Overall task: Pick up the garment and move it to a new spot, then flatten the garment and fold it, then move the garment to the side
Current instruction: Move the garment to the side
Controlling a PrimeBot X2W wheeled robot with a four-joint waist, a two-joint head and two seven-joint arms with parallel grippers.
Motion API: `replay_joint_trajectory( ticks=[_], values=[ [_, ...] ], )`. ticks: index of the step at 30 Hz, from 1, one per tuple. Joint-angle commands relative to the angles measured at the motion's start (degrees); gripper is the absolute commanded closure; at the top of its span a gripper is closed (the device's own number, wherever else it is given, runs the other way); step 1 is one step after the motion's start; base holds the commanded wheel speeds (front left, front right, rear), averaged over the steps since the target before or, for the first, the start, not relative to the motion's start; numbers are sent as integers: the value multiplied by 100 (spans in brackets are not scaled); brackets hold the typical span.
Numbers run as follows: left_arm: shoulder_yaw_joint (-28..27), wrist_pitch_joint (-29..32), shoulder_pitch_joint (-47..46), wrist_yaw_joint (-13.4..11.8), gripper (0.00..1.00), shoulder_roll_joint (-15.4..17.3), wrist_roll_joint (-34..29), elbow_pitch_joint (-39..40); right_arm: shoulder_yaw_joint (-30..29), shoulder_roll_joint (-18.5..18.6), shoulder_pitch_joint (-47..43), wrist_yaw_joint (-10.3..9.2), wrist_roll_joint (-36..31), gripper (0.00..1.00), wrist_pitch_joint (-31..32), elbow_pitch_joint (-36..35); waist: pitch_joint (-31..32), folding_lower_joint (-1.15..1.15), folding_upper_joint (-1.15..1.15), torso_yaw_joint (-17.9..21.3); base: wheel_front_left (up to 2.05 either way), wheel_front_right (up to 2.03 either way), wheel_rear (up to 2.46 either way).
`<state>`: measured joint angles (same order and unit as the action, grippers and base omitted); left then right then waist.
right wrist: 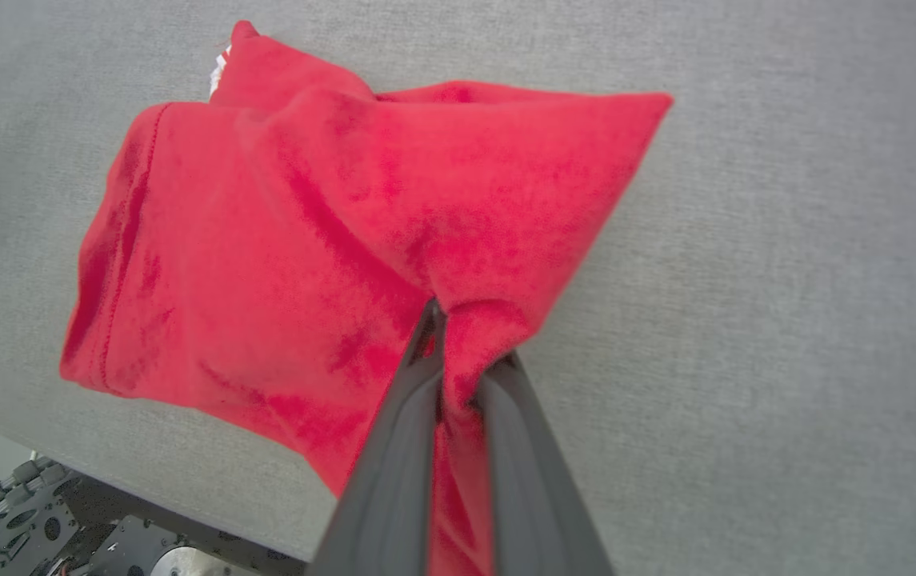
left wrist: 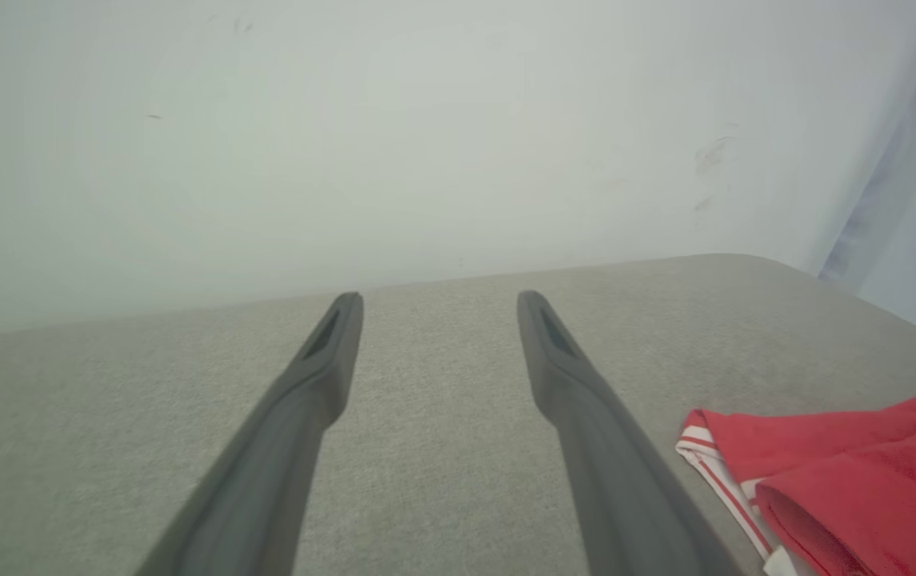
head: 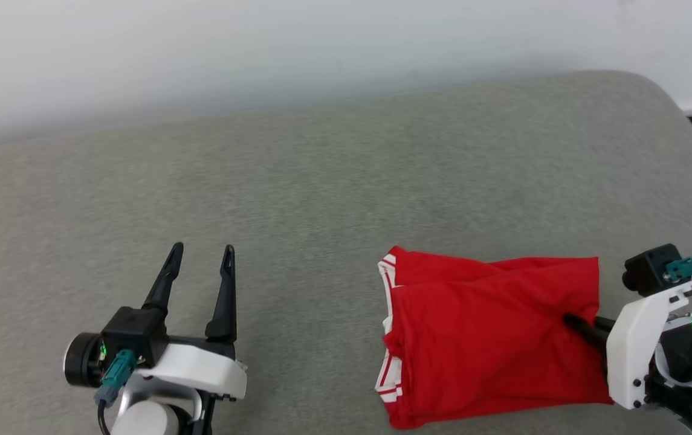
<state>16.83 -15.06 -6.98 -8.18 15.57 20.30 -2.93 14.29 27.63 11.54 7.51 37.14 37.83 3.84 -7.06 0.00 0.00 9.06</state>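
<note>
The garment (head: 485,338) lies folded into a red rectangle on the grey surface at the lower right of the head view, with red-white striped trim along its left edge. My right gripper (head: 569,319) reaches in from the right and is shut on the garment's right edge; in the right wrist view red cloth (right wrist: 330,232) bunches between the two dark fingers (right wrist: 394,448). My left gripper (head: 200,249) stands open over bare surface at the lower left, well to the left of the garment. In the left wrist view the garment's striped corner (left wrist: 842,472) shows at the lower right.
A grey padded surface (head: 321,181) stretches wide under both arms, with a pale wall (head: 261,48) behind it. Its rounded right corner drops off at the far right. The robot's wheeled base (right wrist: 18,512) shows below the surface's near edge in the right wrist view.
</note>
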Motion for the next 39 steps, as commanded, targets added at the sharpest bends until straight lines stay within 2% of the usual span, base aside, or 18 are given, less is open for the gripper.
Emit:
replay_joint_trajectory(
  ticks=[1, 6, 11, 17, 25, 29, 35, 36, 37, 38, 39],
  values=[
    [19, -6, -105, 11, 0, 31, -43, 33, -45, -8, 39, -5, -27, 100, -5, 10, -162, 0, 0, 413, 0, 0, 0],
    [86, 82, -370, 47, 0, 129, -164, 183, -328, -71, 281, -5, -89, 100, -103, 176, -570, 0, 0, 857, 0, 0, 0],
    [190, 224, -722, 106, 0, 212, -301, 438, -604, -58, 746, -5, -296, 100, -363, 571, -1130, 0, 0, 1072, 0, 0, 0],
    [333, 453, -1244, 216, 0, 364, -536, 783, -1189, 209, 1530, -5, -738, 100, -592, 1240, -1848, 0, 0, 1004, 0, 0, 0],
    [465, 668, -1793, 340, 0, 487, -757, 1140, -2273, 474, 2443, -5, -1389, 100, -886, 2218, -2553, 0, 0, 806, 0, 0, 0],
    [515, 704, -1976, 391, 0, 505, -792, 1238, -2774, 383, 2836, -5, -1638, 100, -1238, 2617, -2800, 0, 0, 732, 0, 0, 0],
    [547, 675, -2163, 416, 0, 535, -833, 1196, -3197, 174, 3105, -5, -2198, 100, -1835, 3246, -2965, 0, 0, 628, 0, 0, 0],
    [553, 671, -2178, 423, 0, 537, -834, 1186, -3259, 157, 3137, -5, -2309, 86, -1989, 3309, -2976, 0, 0, 612, 0, 0, 0],
    [563, 659, -2185, 426, 0, 537, -834, 1173, -3365, 81, 3164, -6, -2384, 51, -2097, 3429, -2976, 0, 0, 599, 0, 0, 0],
    [564, 645, -2183, 425, 0, 538, -830, 1163, -3402, 42, 3163, -5, -2526, 0, -2204, 3509, -2970, 0, 0, 590, 0, 0, 0],
    [564, 636, -2181, 418, 0, 536, -822, 1151, -3475, 19, 3204, -5, -2622, 0, -2369, 3553, -2961, 0, 0, 583, 0, 0, 0]
  ],
)
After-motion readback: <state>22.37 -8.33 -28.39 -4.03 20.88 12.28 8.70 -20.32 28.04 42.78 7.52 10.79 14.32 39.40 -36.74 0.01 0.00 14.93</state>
